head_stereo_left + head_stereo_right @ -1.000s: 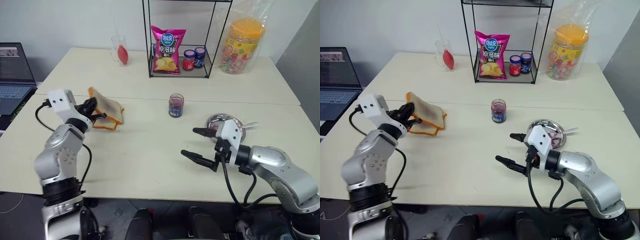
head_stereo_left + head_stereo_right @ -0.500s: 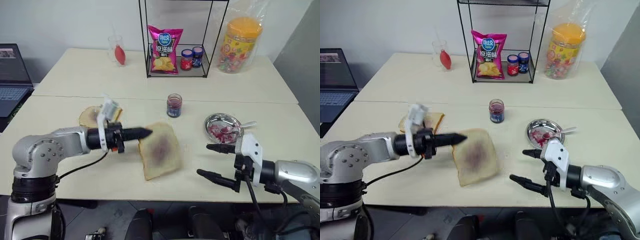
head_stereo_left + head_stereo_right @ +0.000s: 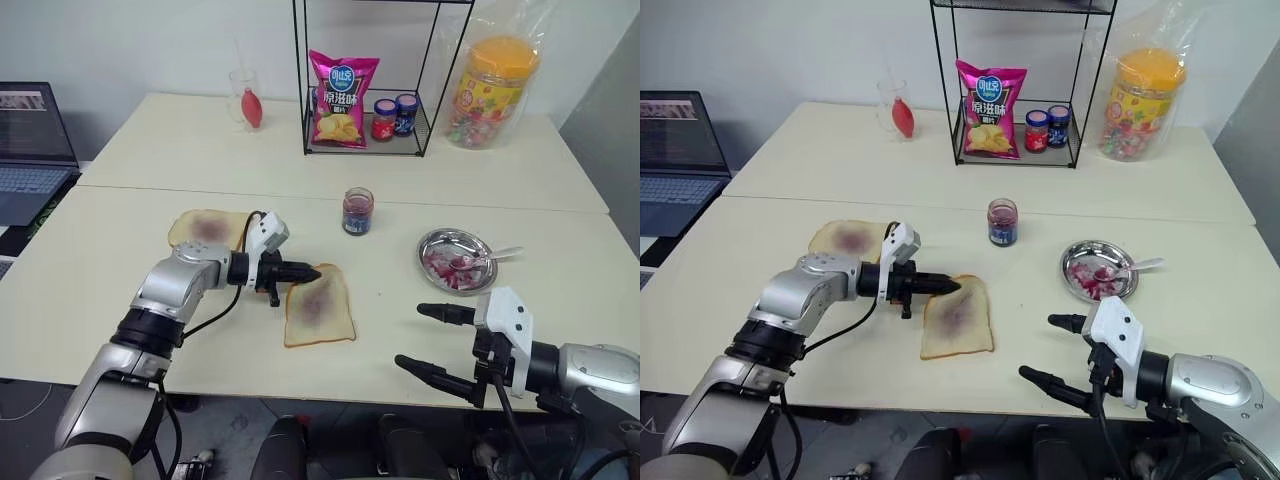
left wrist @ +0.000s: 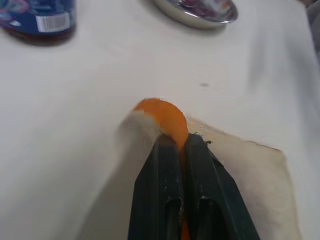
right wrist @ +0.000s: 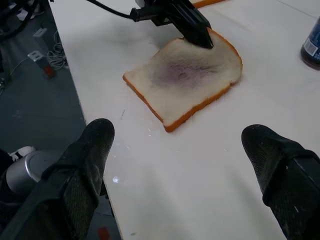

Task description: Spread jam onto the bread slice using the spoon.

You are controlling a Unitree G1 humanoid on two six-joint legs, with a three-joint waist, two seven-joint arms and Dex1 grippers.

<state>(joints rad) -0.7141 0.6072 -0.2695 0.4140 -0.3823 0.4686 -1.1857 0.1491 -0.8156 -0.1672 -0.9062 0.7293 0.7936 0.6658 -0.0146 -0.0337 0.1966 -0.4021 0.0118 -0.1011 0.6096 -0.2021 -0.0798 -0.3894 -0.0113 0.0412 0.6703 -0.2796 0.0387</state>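
The bread slice point(image 3: 318, 318) is lying flat on the table with a purple smear in its middle. The jam point(image 3: 356, 211) is standing upright just behind it. The spoon point(image 3: 497, 255) is resting in a small metal dish (off to the right).

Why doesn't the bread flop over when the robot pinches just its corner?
The bread slice lies flat on the table, so the table probably carries it. Lifted by that corner in the shut left gripper, it would likely sag or tear, since it looks thin and soft.
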